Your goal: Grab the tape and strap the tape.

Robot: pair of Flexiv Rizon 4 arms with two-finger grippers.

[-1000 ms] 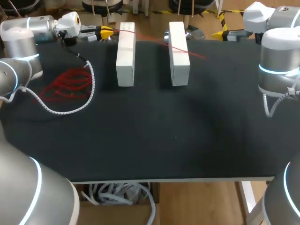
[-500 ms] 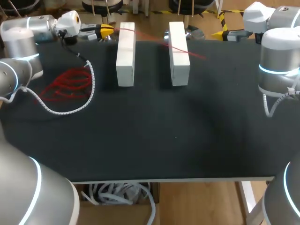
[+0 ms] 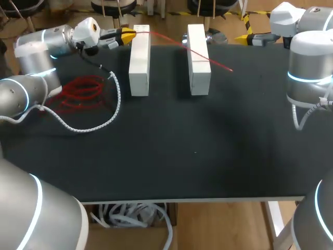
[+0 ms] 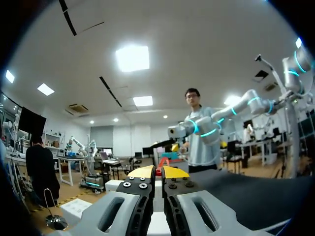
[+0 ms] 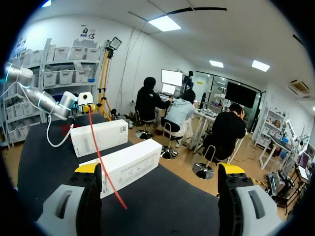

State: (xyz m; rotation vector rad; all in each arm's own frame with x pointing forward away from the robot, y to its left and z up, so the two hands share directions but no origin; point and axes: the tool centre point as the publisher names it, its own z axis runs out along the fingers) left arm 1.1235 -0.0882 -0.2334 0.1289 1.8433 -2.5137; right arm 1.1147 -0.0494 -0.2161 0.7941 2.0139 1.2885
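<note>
The table [image 3: 197, 156] has a matte black top

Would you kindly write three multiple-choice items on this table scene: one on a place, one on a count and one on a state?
1. Where does the free end of the thin red tape lie?
A. in the air above the black table, past both white rectangular blocks
B. coiled on top of one block
C. hanging over the table's edge

2. How many white rectangular blocks stand on the table?
A. one
B. two
C. three

3. How is the right gripper?
A. open
B. shut on the tape
C. shut on a block

Answers:
1 A, the tape crosses both block tops and ends in the air above the tabletop.
2 B, two stand side by side.
3 A, its fingers stand wide apart, gripping nothing.
</note>
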